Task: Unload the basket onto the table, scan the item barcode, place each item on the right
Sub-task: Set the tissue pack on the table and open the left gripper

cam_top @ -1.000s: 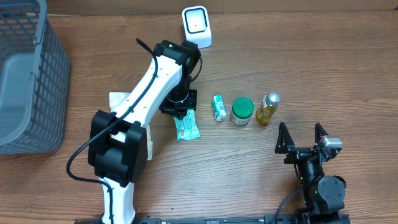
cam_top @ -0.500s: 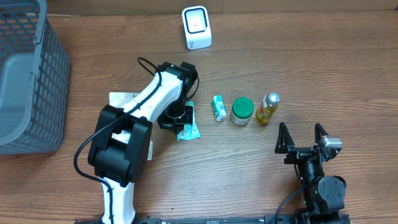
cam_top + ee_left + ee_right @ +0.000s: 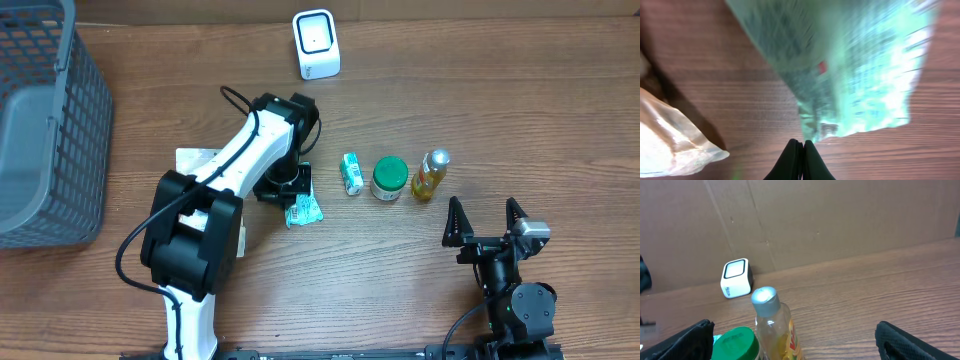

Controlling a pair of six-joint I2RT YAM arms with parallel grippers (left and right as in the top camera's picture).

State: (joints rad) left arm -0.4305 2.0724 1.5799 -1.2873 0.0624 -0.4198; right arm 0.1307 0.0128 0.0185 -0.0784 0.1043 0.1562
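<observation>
Lowered towards the table, left pincer (image 3: 802, 146) sits clamped shut, green packet (image 3: 860, 65) lying on the surface (image 3: 400, 290) just ahead of its tips; the scanning pass looks unfinished. Right pincer (image 3: 484, 222) gapes wide, idle.

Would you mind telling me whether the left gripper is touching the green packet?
Cannot tell. The left wrist view shows the left gripper shut right at the blurred lower edge of the green packet; overhead, the arm hides the spot.
</observation>
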